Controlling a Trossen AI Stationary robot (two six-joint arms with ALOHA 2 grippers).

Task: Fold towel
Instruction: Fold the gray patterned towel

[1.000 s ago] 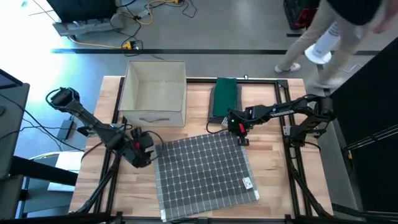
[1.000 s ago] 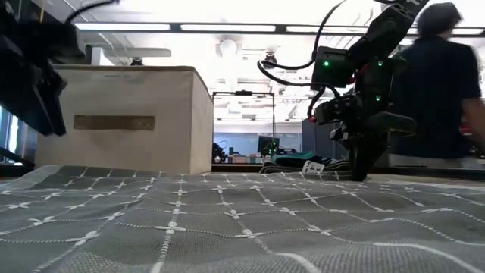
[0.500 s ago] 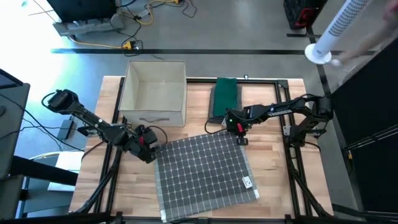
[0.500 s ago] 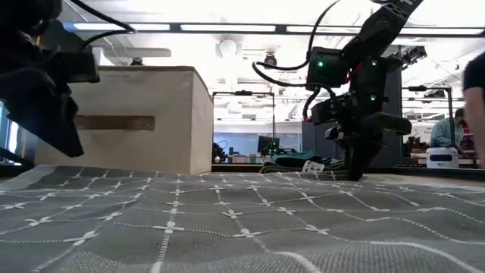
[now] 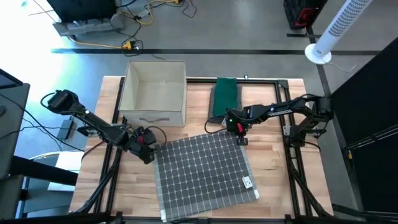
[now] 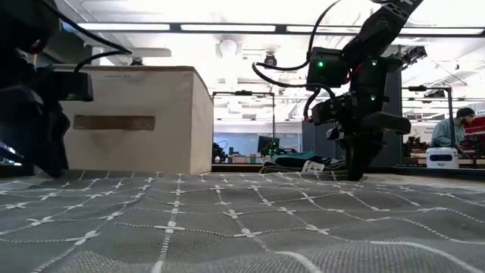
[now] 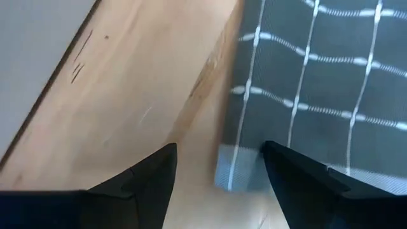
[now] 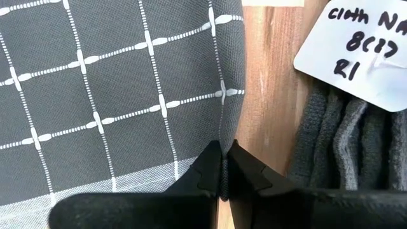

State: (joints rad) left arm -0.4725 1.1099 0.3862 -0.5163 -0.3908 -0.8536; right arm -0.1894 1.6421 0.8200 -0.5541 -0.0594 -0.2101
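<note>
The grey towel with a white grid lies spread flat on the wooden table. My right gripper stands at the towel's far right corner, pointing down, and is shut on the cloth. My left gripper is low at the far left corner. Its fingers are open and stand on either side of that corner. In the low view the right gripper reaches down to the towel's far edge, and the left gripper is at the picture's left. My right gripper pinches the towel's far edge between its two shut fingers, close to the far right corner. The fingers come from above, pointing down. The edge bends in toward the fingers, and the rest of the towel lies flat on the table.
A beige open box stands at the far left, just beyond the left gripper. A folded green cloth lies at the far middle. Dark grey cloth with a white handwritten label lies beside the right gripper.
My left gripper has gone down and toward the table's right, arriving at the towel's far left corner. A person at the far right has walked out of view. The towel has not moved.
</note>
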